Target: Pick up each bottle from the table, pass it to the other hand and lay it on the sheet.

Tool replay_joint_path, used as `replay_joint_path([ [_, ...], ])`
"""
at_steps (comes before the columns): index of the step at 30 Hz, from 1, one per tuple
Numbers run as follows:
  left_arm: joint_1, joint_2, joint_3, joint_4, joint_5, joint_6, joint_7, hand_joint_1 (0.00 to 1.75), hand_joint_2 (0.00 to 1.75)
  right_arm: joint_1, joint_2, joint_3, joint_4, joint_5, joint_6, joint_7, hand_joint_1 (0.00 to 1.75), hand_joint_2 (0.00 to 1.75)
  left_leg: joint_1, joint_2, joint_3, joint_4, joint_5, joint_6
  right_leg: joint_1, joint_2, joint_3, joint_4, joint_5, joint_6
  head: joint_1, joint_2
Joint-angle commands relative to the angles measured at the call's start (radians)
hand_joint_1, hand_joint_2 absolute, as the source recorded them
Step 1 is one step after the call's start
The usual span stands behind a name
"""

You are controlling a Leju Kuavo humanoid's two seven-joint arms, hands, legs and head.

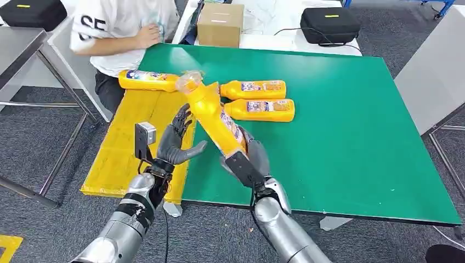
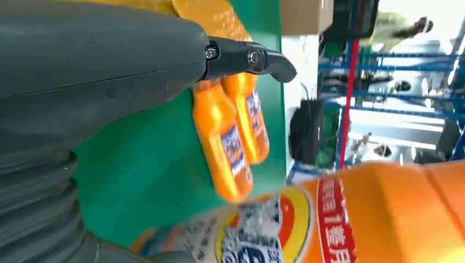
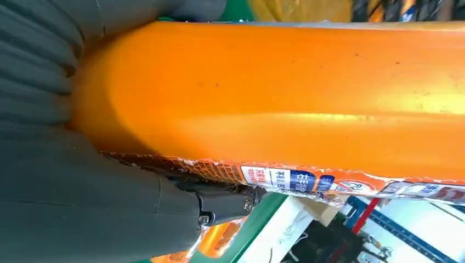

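Head view: my right hand (image 1: 249, 159) grips a tilted orange detergent bottle (image 1: 215, 115) beside my open, empty left hand (image 1: 176, 139), handover pending; next, my left closes on it.

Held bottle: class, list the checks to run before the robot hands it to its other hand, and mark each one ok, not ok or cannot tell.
1. Right hand grips the held bottle: ok.
2. Left hand open beside it, fingers apart: ok.
3. Left hand touching the bottle: not ok, a gap remains.
4. Yellow sheet has bare room: ok.
5. Three table bottles lie below the handover: ok.
6. Grip firmness: cannot tell.
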State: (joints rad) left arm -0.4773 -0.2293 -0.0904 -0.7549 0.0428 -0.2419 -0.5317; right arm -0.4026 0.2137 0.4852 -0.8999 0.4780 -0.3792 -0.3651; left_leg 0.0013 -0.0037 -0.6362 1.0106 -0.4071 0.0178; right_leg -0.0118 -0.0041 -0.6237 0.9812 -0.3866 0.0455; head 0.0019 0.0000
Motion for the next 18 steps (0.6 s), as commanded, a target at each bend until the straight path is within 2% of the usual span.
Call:
replay_joint_path([
  [1, -0.029, 0.015, -0.077, 0.0, 0.053, -0.036, 0.034, 0.0, 1.75, -0.048, 0.043, 0.067, 0.142, 0.032, 0.002, -0.006, 1.75, 1.75, 0.001, 0.001, 0.004, 0.0, -0.002, -0.001, 0.001, 0.001, 0.003, 0.0, -0.001, -0.001, 0.0, 0.0],
  [12, -0.018, 0.018, -0.094, -0.031, 0.082, -0.057, 0.043, 0.0, 1.75, -0.052, 0.054, 0.1, 0.182, 0.047, 0.013, 0.001, 1.75, 1.75, 0.001, 0.0, 0.004, 0.0, -0.002, -0.001, 0.001, 0.0, 0.004, 0.0, -0.002, -0.002, 0.0, 0.0],
  [17, 0.006, 0.041, -0.118, -0.075, 0.101, -0.068, 0.038, 0.0, 1.75, -0.035, 0.048, 0.103, 0.187, 0.032, -0.001, -0.011, 1.75, 1.75, 0.001, 0.0, 0.002, -0.001, -0.001, -0.001, 0.001, 0.0, 0.002, -0.001, -0.001, -0.001, 0.0, 0.0],
  [18, 0.012, 0.047, -0.116, -0.081, 0.114, -0.082, 0.038, 0.0, 1.75, -0.033, 0.043, 0.104, 0.184, 0.038, -0.011, -0.009, 1.75, 1.75, 0.001, 0.001, 0.005, -0.001, -0.002, -0.001, 0.001, 0.001, 0.005, -0.001, -0.002, -0.002, 0.0, 0.0],
])
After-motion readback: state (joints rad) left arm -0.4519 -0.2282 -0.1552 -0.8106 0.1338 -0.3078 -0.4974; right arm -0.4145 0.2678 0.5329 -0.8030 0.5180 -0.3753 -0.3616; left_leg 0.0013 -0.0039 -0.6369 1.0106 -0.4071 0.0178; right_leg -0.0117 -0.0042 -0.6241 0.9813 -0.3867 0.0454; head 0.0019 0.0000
